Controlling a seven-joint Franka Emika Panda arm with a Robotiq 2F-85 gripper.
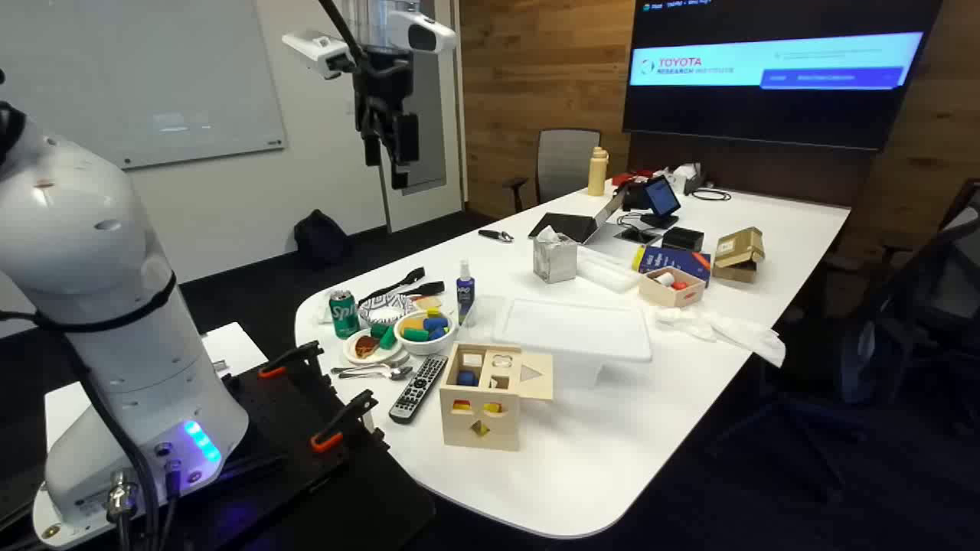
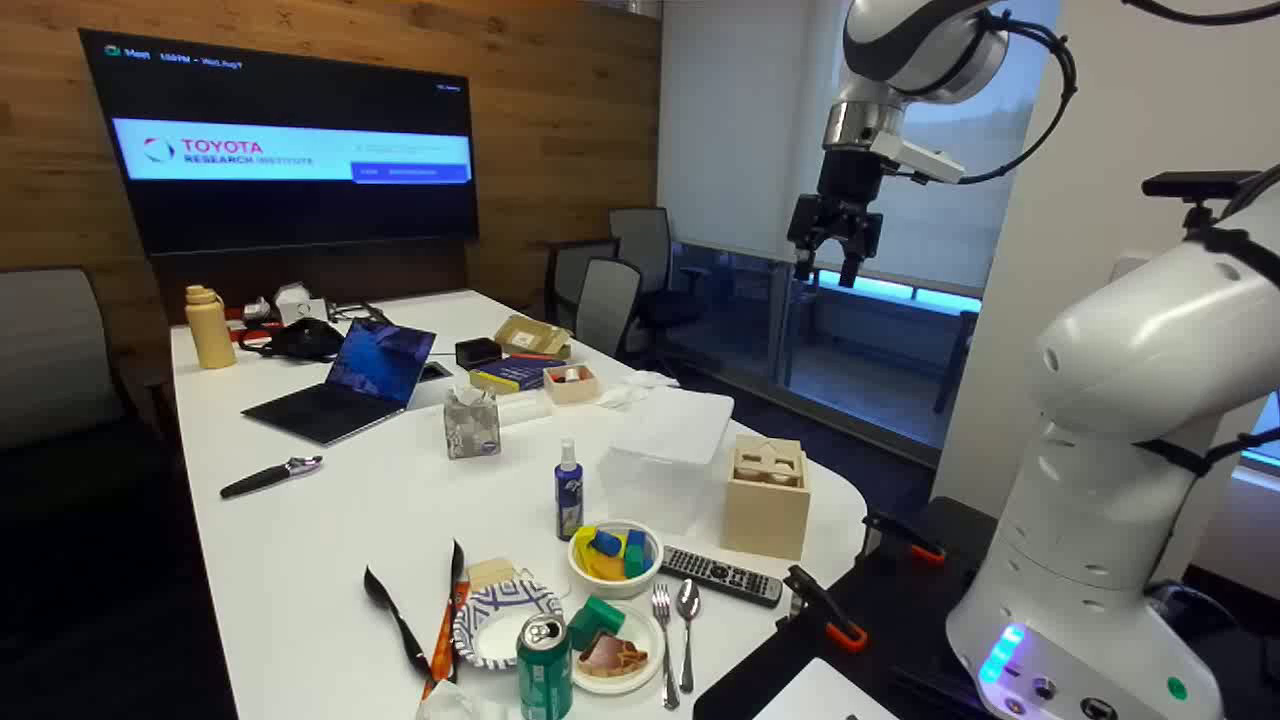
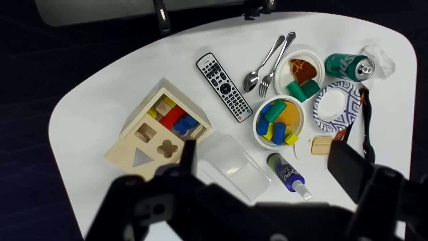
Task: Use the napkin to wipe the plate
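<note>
- Hanging well above the table (image 3: pixel 100 110), nearest in the wrist view: one gripper (image 2: pixel 828 270), pointing down, its fingers (image 3: pixel 346 169) spread wide apart.
- One plate (image 3: pixel 283 75), round, flat, whitish; lies on the table at 2 o'clock in the wrist view; bears a brown piece (image 3: pixel 302 71) with yellow streaks and, toward 6 o'clock, two green blocks (image 3: pixel 295 91). Hours next given are read from this plate, wrist view.
- One fork (image 3: pixel 266 82) and one spoon (image 3: pixel 250 81), metal; side by side, 10 o'clock, fork nearer the rim.
- One green can (image 3: pixel 342 65), upright; 3 o'clock, just beside the plate.
- One dish (image 3: pixel 329 110), small, blue-patterned; 4 o'clock, near.
- One white bowl (image 3: pixel 262 140); 7 o'clock, just beside; holds blue, green and yellow blocks (image 3: pixel 279 133) and an orange piece (image 3: pixel 289 113).
- One remote control (image 3: pixel 224 87), grey with black keys; 9 o'clock.
- One napkin (image 3: pixel 381 62), white, crumpled; 3 o'clock, beyond the can.
- One spray bottle (image 3: pixel 286 172), blue, upright; 6 o'clock, beyond the bowl.
- One bin (image 3: pixel 224 150), clear plastic; 7 o'clock.
- One wooden box (image 3: pixel 182 101); 8 o'clock, well apart; coloured blocks (image 3: pixel 172 117) inside.
- One tissue box (image 2: pixel 472 428); in an exterior view, 11 o'clock from the plate.
- One laptop (image 2: pixel 385 365), screen raised; same view, between 10 and 11 o'clock.
- One tan bottle (image 2: pixel 210 330), upright; same view, 10 o'clock.
- One wall screen (image 2: pixel 290 220), lit, reading TOYOTA RESEARCH INSTITUTE; same view, 11 o'clock, farthest.
</note>
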